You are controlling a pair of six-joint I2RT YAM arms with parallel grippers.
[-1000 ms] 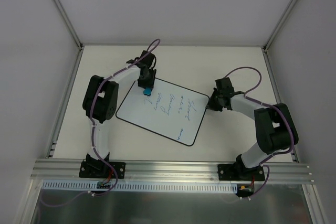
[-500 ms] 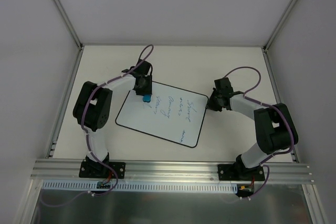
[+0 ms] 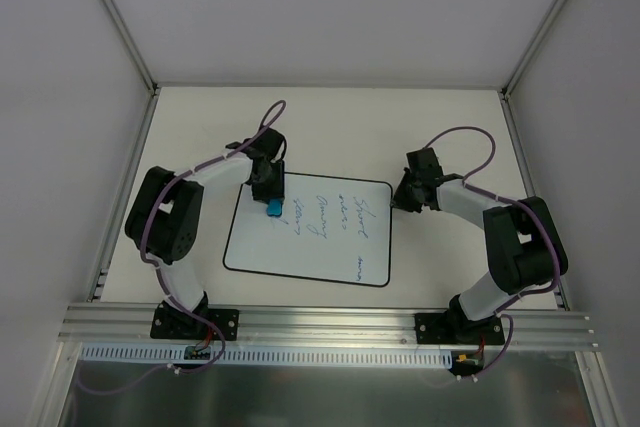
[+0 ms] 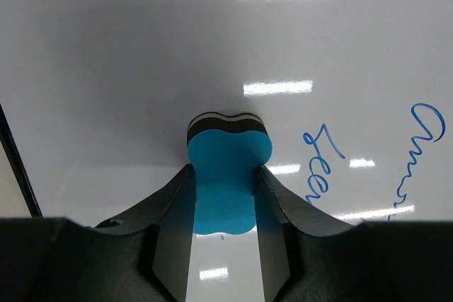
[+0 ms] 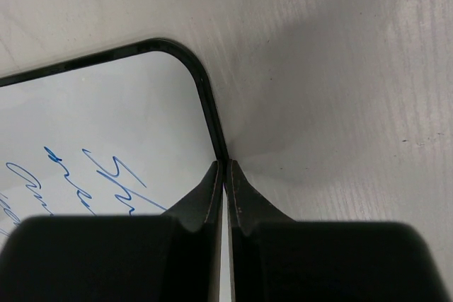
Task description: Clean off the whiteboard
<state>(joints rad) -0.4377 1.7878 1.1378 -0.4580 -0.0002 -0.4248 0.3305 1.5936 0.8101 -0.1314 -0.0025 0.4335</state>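
The whiteboard (image 3: 300, 252) lies flat on the table, white with a thin black border and blue handwriting over its middle and right. My left gripper (image 3: 271, 199) is shut on a small blue eraser block (image 3: 273, 209) and presses it on the board's upper left part. In the left wrist view the eraser (image 4: 228, 178) sits between the jaws on the board (image 4: 106, 68), with blue letters (image 4: 322, 153) to its right. My right gripper (image 3: 400, 197) is shut at the board's upper right edge; in the right wrist view its tips (image 5: 225, 167) meet on the black border (image 5: 205, 97).
A metal rail (image 3: 330, 325) runs along the near edge by the arm bases. White walls with metal frame posts (image 3: 120, 22) enclose the table at the back and sides. Purple cables loop over both arms.
The whiteboard has turned so its edges now lie square to the table. My left gripper has moved the eraser toward me and a little left across the board. The right gripper stayed at the corner.
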